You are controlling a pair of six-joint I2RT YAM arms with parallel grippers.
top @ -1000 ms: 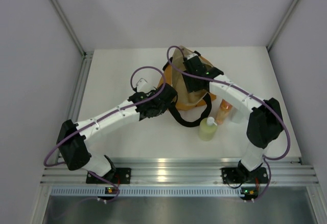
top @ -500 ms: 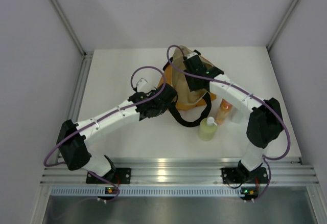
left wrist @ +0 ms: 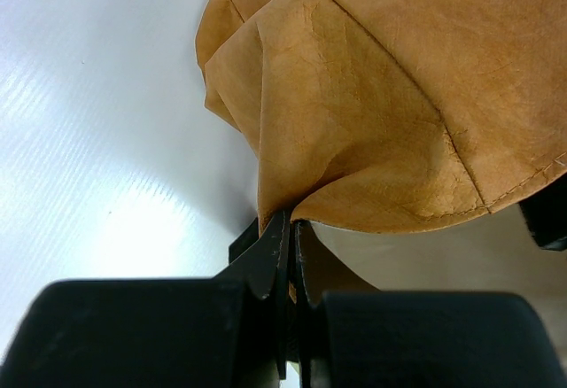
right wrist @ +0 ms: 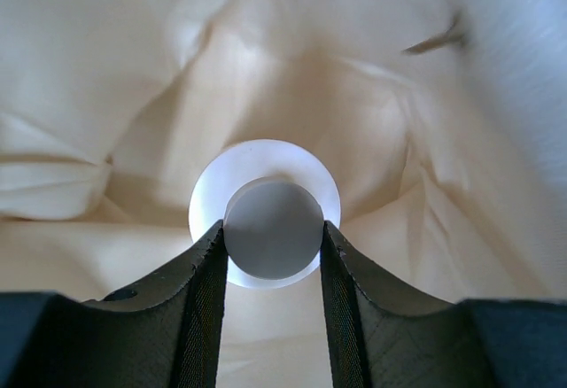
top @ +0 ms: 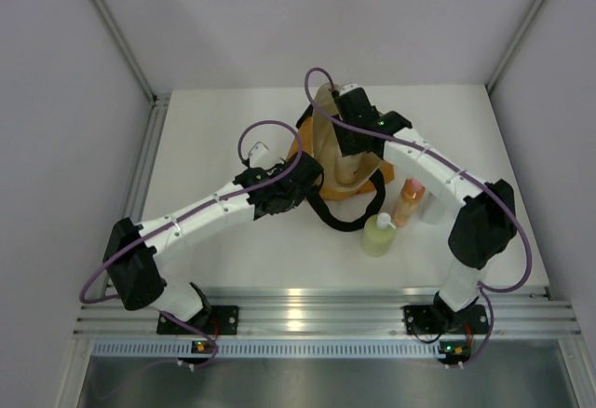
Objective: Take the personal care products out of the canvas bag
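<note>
Mid-frame, our right gripper (right wrist: 273, 233) clamps the bottle (right wrist: 266, 165), likely light, stiff, slick; our left gripper (left wrist: 291, 227) pinches the floppy bag (left wrist: 399, 78).

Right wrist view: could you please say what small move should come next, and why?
Probably lift the right gripper straight up: it clasps the cap of the whitish cylindrical bottle inside the mustard-orange canvas bag, whose fabric the left gripper pinches.

Left hand (left wrist: 291, 228) pinched shut, right hand (right wrist: 273, 233) clamped, arms outstretched

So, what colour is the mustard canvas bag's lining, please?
Cream fabric lining; right wrist view shows it best.
</note>
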